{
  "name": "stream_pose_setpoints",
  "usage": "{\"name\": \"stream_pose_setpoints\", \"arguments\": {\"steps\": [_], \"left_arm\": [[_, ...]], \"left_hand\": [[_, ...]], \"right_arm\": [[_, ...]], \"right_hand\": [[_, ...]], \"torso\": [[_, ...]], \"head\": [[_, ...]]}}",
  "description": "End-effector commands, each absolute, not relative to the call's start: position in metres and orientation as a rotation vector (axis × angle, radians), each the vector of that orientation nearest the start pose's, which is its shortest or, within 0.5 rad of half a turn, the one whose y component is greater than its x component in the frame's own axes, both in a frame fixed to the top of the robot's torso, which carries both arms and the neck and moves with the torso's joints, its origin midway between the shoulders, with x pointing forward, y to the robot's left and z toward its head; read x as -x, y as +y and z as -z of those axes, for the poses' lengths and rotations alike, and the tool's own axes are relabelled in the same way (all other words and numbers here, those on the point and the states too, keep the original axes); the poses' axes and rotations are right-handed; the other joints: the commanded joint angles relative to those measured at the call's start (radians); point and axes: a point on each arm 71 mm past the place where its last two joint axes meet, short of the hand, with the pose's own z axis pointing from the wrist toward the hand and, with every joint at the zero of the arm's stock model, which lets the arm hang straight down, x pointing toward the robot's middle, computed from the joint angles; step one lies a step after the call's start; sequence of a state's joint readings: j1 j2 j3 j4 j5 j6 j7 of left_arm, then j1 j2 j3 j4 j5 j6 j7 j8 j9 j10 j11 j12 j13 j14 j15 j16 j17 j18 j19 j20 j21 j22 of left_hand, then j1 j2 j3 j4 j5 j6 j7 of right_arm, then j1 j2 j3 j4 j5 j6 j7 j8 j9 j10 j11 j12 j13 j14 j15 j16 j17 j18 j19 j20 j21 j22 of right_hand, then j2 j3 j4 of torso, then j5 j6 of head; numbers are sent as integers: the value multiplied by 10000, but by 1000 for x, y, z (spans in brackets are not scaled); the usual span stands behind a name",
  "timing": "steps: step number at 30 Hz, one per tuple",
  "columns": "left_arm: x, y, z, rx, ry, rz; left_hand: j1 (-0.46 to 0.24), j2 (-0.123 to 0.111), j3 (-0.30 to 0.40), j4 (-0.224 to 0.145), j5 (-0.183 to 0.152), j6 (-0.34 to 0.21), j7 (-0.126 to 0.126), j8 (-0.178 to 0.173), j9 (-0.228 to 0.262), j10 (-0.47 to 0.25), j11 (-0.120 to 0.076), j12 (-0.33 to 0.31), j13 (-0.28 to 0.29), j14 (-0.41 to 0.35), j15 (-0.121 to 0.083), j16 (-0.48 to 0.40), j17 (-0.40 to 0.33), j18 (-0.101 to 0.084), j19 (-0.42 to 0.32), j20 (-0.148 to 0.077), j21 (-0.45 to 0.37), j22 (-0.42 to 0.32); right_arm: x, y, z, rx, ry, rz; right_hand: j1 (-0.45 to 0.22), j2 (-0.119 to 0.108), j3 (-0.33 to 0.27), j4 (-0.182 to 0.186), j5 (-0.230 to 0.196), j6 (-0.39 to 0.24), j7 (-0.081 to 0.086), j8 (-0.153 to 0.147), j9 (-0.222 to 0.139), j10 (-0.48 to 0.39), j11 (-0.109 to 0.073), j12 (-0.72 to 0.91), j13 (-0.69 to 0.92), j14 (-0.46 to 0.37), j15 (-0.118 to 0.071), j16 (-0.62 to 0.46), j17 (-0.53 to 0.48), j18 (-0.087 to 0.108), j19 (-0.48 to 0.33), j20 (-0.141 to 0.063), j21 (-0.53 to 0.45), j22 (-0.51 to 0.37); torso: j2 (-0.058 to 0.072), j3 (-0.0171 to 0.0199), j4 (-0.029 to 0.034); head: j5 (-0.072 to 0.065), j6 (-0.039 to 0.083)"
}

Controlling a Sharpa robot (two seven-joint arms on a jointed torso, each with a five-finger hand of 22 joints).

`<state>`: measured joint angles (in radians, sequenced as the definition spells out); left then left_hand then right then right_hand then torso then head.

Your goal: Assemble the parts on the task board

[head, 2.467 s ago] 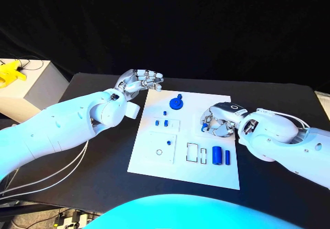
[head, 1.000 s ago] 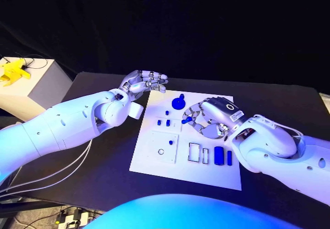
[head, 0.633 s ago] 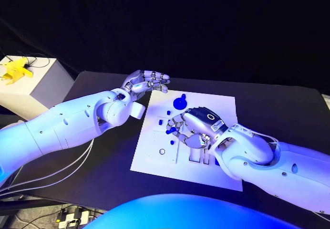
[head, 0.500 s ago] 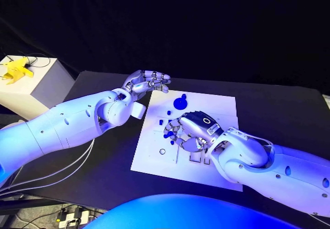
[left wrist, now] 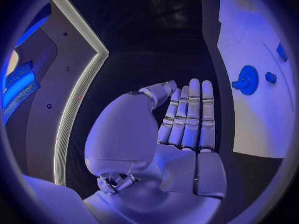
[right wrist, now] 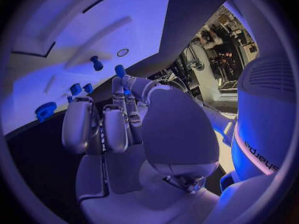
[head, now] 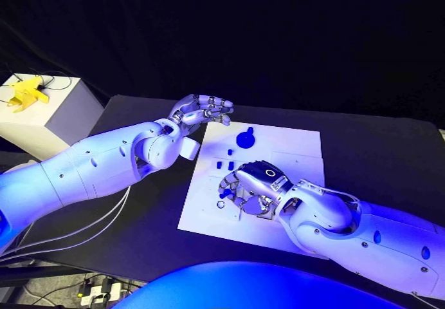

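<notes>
the task board (head: 206,212) looks like a smooth matt white plate, the gear-shaped part (head: 245,138) on it like glossy blue plastic, the table (head: 371,161) is matt black, and both arms wear glossy white shells ending in the left hand (head: 204,111) and right hand (head: 252,190) of shiny silver metal.
</notes>
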<state>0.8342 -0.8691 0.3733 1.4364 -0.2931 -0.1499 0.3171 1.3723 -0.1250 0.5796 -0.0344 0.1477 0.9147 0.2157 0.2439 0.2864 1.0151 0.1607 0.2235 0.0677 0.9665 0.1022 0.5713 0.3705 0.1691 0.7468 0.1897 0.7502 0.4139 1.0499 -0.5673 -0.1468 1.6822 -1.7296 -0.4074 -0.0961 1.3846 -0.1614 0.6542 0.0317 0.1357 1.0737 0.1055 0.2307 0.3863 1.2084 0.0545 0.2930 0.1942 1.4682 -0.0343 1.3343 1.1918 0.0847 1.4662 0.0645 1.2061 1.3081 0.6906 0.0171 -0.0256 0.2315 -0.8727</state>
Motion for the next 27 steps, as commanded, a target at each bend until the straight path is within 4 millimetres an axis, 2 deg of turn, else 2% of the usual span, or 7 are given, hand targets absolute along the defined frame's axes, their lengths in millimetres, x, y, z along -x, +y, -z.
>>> {"name": "stream_pose_setpoints", "arguments": {"steps": [1, 9, 19, 27], "left_arm": [[-484, 256, 215, 10736, 14087, 15728], [-484, 256, 215, 10736, 14095, 15741], [-484, 255, 215, 10734, 14107, 15755], [-484, 256, 215, 10736, 14107, 15738]], "left_hand": [[-47, -35, 20, 7, -16, -77, 25, 67, -9, -100, -2, 22, 12, -63, -25, 35, 9, 122, 17, 81, -65, -6], [-47, -35, 20, 7, -16, -77, 25, 67, -9, -100, -2, 22, 12, -63, -25, 35, 9, 122, 17, 81, -65, -6], [-47, -35, 20, 7, -16, -77, 25, 67, -9, -100, -2, 22, 12, -63, -25, 35, 9, 122, 17, 81, -65, -6], [-47, -35, 20, 7, -16, -77, 25, 67, -9, -100, -2, 22, 12, -63, -25, 35, 9, 122, 17, 81, -65, -6]], "right_arm": [[-361, -20, 247, 6066, 15944, -10213], [-358, -18, 253, 6365, 16347, -10207], [-357, -17, 257, 6237, 16405, -10141], [-357, -17, 259, 6285, 16506, -10084]], "right_hand": [[-39, -33, 39, 5, 44, 110, 56, 279, 519, 129, -168, -52, -5, 299, -73, 60, 15, -207, 404, -89, 46, 1005], [-56, -38, 53, -5, 68, 110, 56, 284, 530, 138, -169, -59, 1, 300, -73, 64, 20, -208, 404, -89, 51, 1010], [-71, -40, 60, -7, 82, 107, 56, 287, 536, 141, -168, -65, 4, 299, -72, 60, 13, -209, 404, -89, 56, 1014], [-82, -42, 76, -21, 102, 104, 56, 291, 546, 147, -169, -74, 8, 302, -73, 71, 29, -210, 404, -90, 64, 1020]], "torso": [[0, 7, 3], [5, -5, 6], [2, -1, 16], [1, 3, -2]], "head": [[38, 1], [37, 1], [55, 1], [68, 1]]}}
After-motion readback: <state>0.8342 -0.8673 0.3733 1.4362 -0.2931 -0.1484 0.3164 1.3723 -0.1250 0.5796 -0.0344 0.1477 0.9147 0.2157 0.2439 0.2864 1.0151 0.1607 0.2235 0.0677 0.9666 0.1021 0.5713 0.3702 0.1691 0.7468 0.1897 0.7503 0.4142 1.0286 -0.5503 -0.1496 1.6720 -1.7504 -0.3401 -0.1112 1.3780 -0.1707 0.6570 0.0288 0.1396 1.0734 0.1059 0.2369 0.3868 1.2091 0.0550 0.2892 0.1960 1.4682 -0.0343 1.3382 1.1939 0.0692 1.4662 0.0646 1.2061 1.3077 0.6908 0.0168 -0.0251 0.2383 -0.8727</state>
